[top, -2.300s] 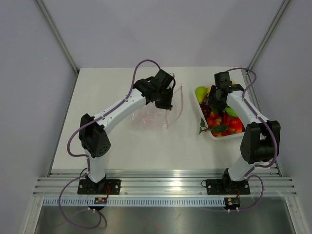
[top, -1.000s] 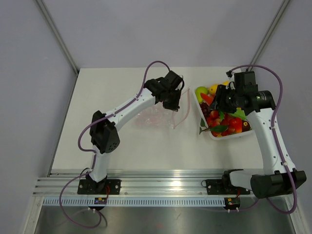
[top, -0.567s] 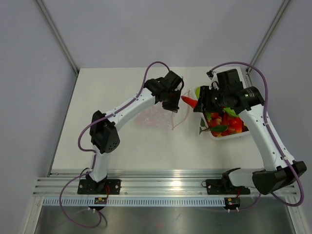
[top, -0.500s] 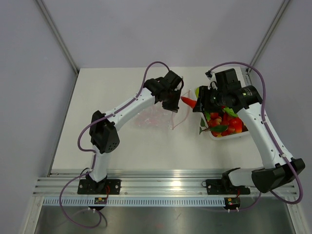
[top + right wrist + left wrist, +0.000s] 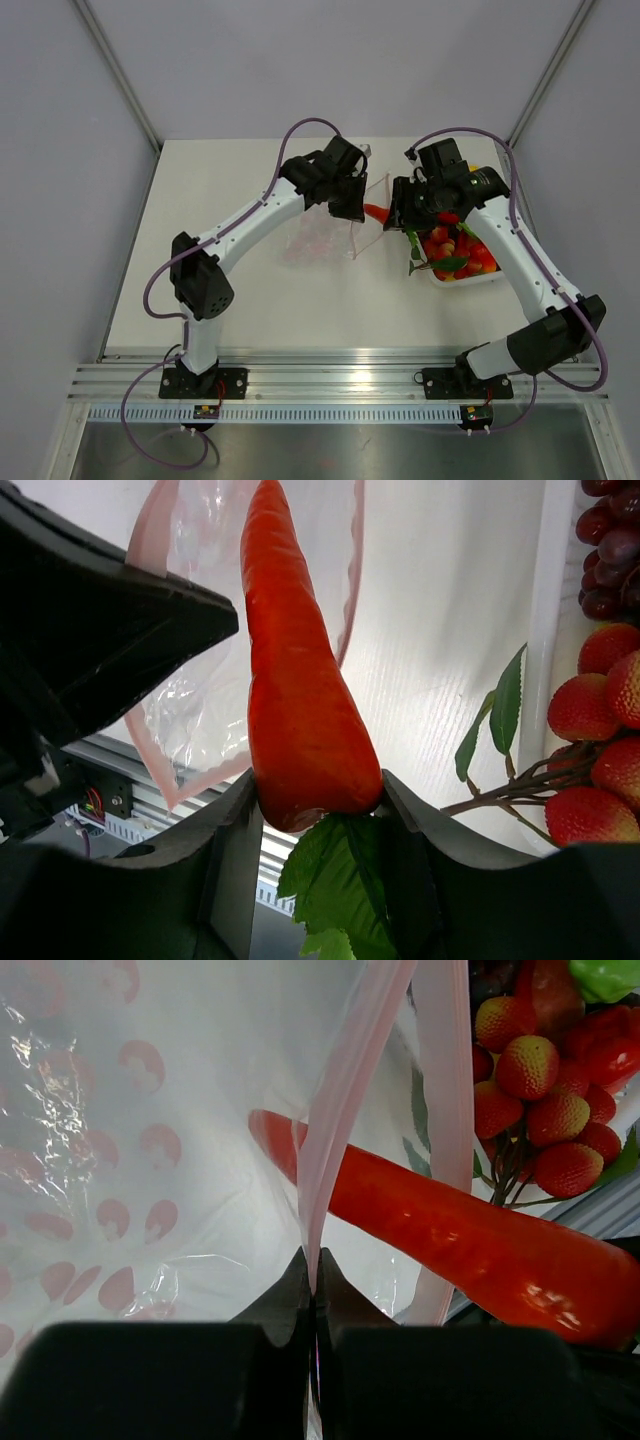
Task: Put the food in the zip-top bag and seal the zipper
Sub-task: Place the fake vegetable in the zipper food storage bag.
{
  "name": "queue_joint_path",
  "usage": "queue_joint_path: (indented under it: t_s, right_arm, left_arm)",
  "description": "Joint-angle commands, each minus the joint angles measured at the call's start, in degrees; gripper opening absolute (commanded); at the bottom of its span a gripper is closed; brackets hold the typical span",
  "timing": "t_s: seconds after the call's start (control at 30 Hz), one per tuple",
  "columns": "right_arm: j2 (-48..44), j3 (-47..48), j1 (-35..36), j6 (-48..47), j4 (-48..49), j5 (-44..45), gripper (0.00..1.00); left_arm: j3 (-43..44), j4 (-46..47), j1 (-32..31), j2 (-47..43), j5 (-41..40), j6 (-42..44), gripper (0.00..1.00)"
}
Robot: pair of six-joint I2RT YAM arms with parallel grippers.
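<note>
My left gripper is shut on the pink-red zipper strip of the clear zip-top bag and holds its mouth up and open. My right gripper is shut on the thick end of an orange-red carrot with green leaves. The carrot points left and its tip is inside the bag's mouth. The rest of the food, lychees, grapes and green pieces, lies in the white tray at the right.
The bag has pink printed spots and its body rests on the white table. A cluster of lychees on a stem lies by the tray's edge. Metal rails run along the table's near edge.
My right arm lifted the carrot from the tray and carried it left into the bag's mouth. My left gripper kept hold of the zipper strip and shifted slightly.
</note>
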Motion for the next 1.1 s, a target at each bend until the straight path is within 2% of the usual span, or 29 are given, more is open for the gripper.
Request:
queue_joint_path:
  t_s: [0.0, 0.23, 0.3, 0.33, 0.4, 0.43, 0.47, 0.67, 0.8, 0.83, 0.9, 0.93, 1.07]
  right_arm:
    - [2.19, 1.97, 1.38, 2.61, 3.92, 1.25, 0.25]
    - [7.65, 6.54, 2.70, 7.00, 5.51, 3.44, 0.31]
    - [8.61, 7.25, 3.14, 7.79, 6.03, 4.23, 0.45]
    - [8.62, 7.25, 3.58, 8.14, 6.30, 4.24, 0.62]
    - [7.92, 6.90, 4.11, 8.50, 7.70, 4.15, 0.81]
    - [7.66, 6.63, 4.46, 8.59, 8.14, 3.89, 0.86]
    - [7.04, 6.28, 4.37, 8.67, 8.41, 3.88, 0.87]
    - [3.53, 5.93, 4.46, 7.80, 6.74, 8.18, 0.86]
    - [0.80, 5.23, 4.28, 7.27, 5.69, 14.15, 0.71]
    - [0.01, 4.53, 4.11, 7.53, 5.86, 16.26, 0.58]
    - [-1.75, 3.65, 2.97, 7.71, 6.56, 16.72, 0.49]
    - [-2.27, 2.69, 2.44, 7.88, 6.48, 16.89, 0.47]
    - [-4.91, -0.31, -1.77, 8.32, 8.14, 14.71, 0.47]
  left_arm:
    - [-1.21, 3.14, 0.00, -3.61, 3.04, -0.02, 0.00]
    - [-2.26, 4.19, -0.09, -4.75, 4.70, -0.46, 0.00]
    - [-2.53, 4.63, -0.09, -5.02, 4.97, -0.54, 0.00]
    - [-2.88, 4.81, -0.09, -5.28, 4.97, -0.54, 0.00]
    - [-3.14, 4.99, -0.09, -5.28, 5.15, -0.54, 0.00]
    - [-3.23, 5.07, -0.09, -5.37, 5.23, -0.63, 0.00]
    - [-3.41, 5.16, -0.09, -5.29, 5.15, -0.63, 0.00]
    - [-3.32, 5.16, 0.17, -5.02, 5.15, -0.89, 0.00]
    - [-3.49, 5.07, 1.05, -4.93, 5.15, -1.24, 0.00]
    - [-3.50, 5.16, 1.23, -5.11, 5.58, -1.33, 0.00]
    - [-3.58, 5.34, 1.66, -5.28, 6.11, -1.42, 0.00]
    - [-3.50, 5.25, 1.84, -5.55, 6.72, -1.34, 0.00]
    - [-3.15, 5.86, 3.07, -7.21, 9.27, -1.51, 0.00]
